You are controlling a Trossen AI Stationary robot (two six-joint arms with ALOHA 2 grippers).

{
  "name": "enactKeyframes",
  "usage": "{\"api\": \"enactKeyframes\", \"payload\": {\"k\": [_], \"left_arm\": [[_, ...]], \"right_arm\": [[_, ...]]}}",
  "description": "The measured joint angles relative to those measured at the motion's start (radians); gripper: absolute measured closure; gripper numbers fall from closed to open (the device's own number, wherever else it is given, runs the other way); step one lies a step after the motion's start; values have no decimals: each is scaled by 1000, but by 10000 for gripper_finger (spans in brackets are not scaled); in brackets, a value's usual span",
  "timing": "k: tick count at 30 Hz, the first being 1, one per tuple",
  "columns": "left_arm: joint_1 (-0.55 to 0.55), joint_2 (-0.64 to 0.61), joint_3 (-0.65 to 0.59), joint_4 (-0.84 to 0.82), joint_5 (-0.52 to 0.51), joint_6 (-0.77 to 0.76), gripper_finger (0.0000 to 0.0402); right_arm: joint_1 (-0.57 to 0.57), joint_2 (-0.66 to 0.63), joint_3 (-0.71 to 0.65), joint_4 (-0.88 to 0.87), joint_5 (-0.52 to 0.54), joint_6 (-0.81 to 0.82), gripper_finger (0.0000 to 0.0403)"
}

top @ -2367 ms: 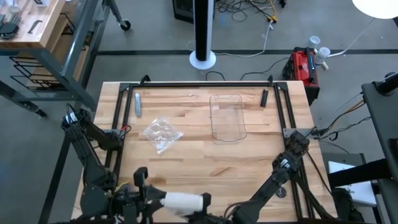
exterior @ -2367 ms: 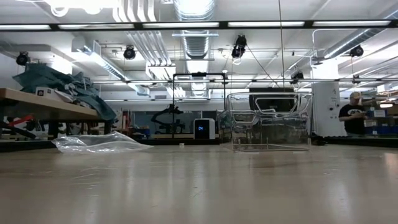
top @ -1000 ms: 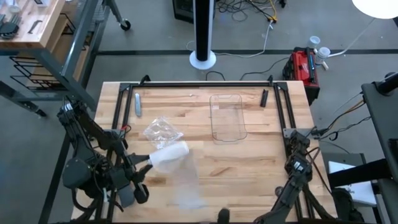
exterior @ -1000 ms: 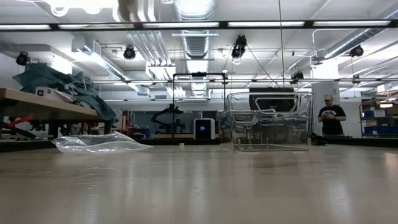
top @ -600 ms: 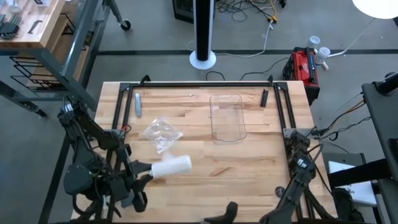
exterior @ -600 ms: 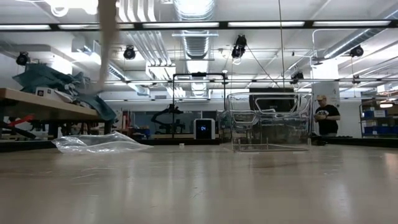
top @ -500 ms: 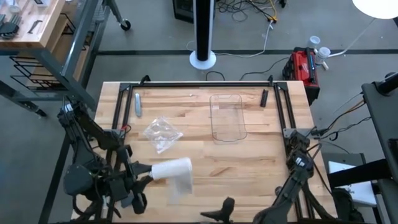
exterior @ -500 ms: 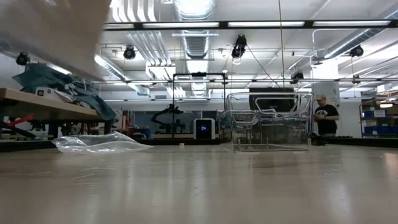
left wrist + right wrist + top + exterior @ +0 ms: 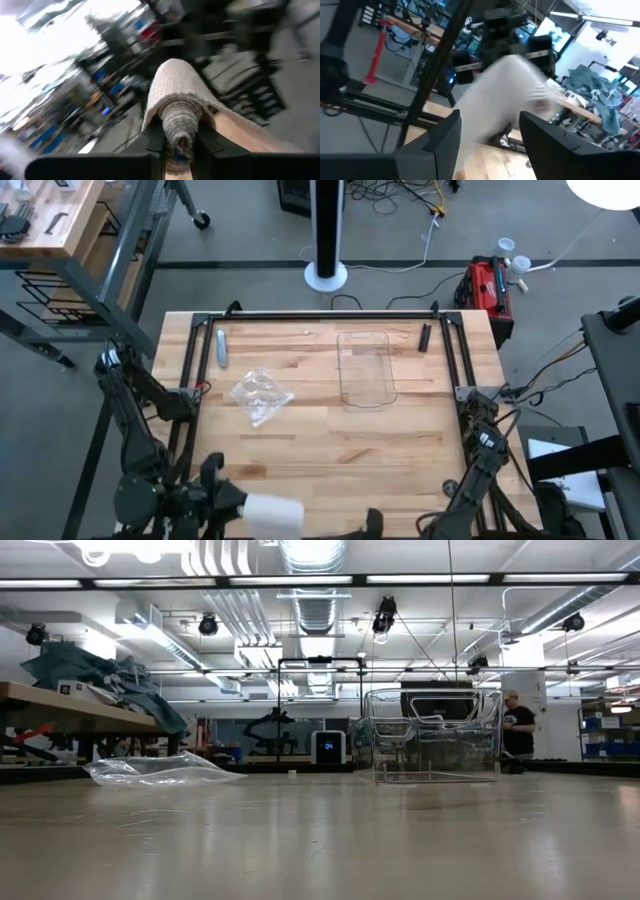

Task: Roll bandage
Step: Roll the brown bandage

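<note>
At the table's near edge, toward its left corner, the left hand (image 9: 177,142) pinches the core of the bandage (image 9: 272,515), which looks only partly rolled. The right hand (image 9: 487,137) is open just beside it at the same edge. The loose tail, apparently blurred mid-swing, could unwind or slip off the edge if the pinch loosens.

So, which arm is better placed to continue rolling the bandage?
The left. Its gripper is already shut on the bandage roll at the table's near edge. The right gripper is open, holding nothing, though close by.
</note>
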Motion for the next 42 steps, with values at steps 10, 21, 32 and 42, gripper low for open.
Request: {"api": "enactKeyframes", "payload": {"k": [10, 21, 32, 42], "left_arm": [[-19, -1, -101, 163, 35, 12, 366], [-19, -1, -109, 185, -82, 7, 366], [-19, -1, -109, 184, -142, -6, 366], [-19, 1, -109, 214, -61, -23, 366]], "right_arm": [[15, 11, -10, -316, -119, 409, 363], [-104, 75, -93, -410, -259, 707, 285], [-165, 73, -279, -130, -332, 756, 150], [-213, 75, -309, -106, -219, 691, 252]]}}
